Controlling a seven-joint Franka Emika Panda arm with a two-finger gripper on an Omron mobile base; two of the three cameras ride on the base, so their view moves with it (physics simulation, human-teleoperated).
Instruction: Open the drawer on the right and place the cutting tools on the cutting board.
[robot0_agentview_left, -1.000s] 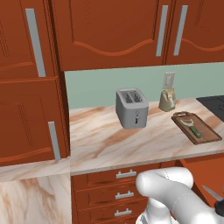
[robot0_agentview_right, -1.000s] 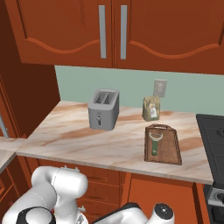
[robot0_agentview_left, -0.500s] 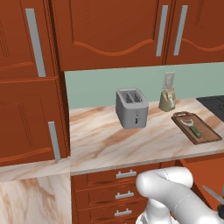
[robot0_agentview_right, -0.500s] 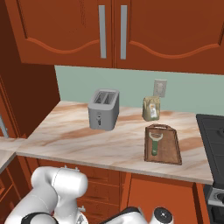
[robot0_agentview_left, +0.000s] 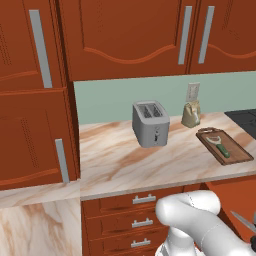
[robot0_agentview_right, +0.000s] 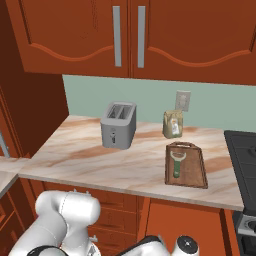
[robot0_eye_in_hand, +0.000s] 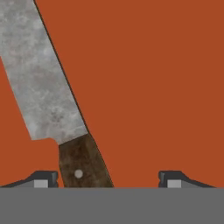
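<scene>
While nothing on the tabletop (robot0_agentview_left: 125, 165) is shifted, the peeler (robot0_agentview_right: 177, 162) lies on the cutting board (robot0_agentview_right: 192, 172); the spread fingers (robot0_eye_in_hand: 43, 178) flank the knife (robot0_eye_in_hand: 65, 127).

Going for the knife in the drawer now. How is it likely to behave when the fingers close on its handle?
The knife looks rigid, so it should not flex. Its broad grey blade is far longer than the visible brown handle, so it may pivot blade-down. The gripper stands open with the handle off-centre, nearer one finger, so closing may nudge it sideways first.

knife (robot0_eye_in_hand: 48, 87): mottled matt grey metal blade, dk wood handle | drawer (robot0_eye_in_hand: 166, 78): smooth red-brown wood
</scene>
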